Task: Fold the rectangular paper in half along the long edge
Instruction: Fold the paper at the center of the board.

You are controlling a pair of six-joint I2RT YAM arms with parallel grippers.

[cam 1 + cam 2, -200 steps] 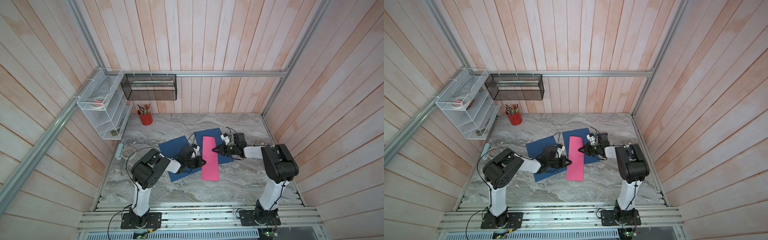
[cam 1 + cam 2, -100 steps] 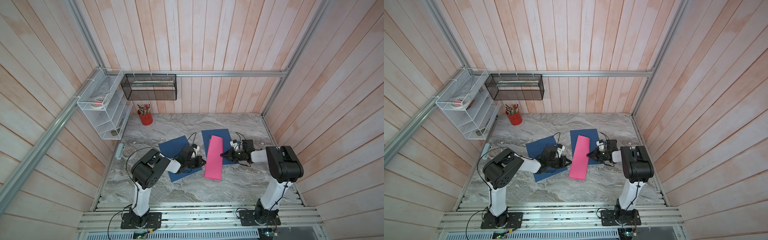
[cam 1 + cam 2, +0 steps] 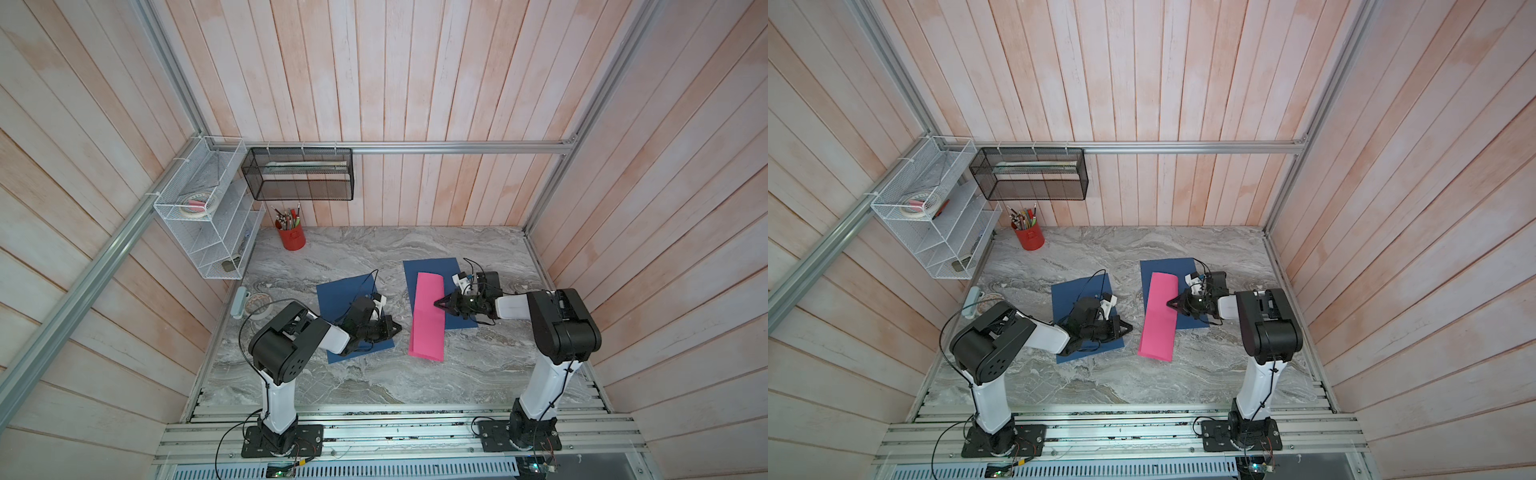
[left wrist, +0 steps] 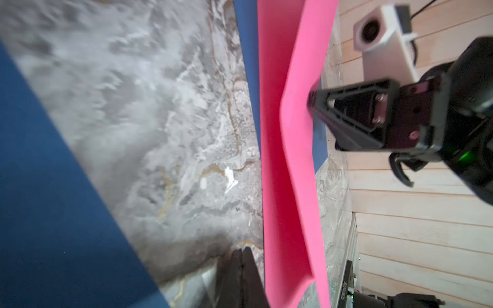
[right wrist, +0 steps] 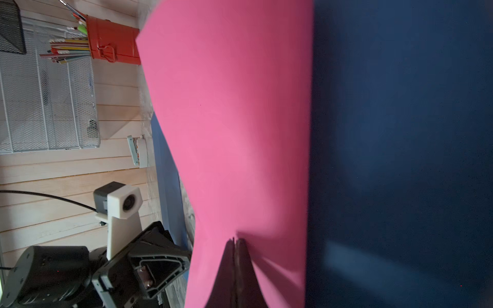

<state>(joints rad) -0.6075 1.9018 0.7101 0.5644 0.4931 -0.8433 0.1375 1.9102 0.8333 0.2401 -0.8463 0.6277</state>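
Paper [image 3: 428,320]: pink, partly on the right mat [image 3: 428,266], partly on bare worktop [image 3: 374,249]. Doubled over lengthwise into a narrow strip, but loose. Left wrist view shows the upper layer standing off the lower one, kinked where the right tool meets it. No flat crease yet, by the look of it.

Right tool [image 3: 436,304]: jaws pressed together, tip touching the paper about mid-length on the long side facing it. Sheet nipped or just pushed? Can't tell.

Left tool [image 3: 398,328]: jaws pressed together, holding nothing, over bare worktop just past the right edge of the left mat [image 3: 336,295]. Paper is straight ahead of its tip, near but apart, with bare worktop between.

Key relation: the tools point at each other with the paper between them, its long axis crosswise to both tips. Right arm is nearer and in contact. Left would have to go forward to reach.

Judgement: fold mostly made, flattening left. Next move probably presses the upper layer down, then sweeps sideways along the long axis. Risk: the paper slides on the mat with only one contact.
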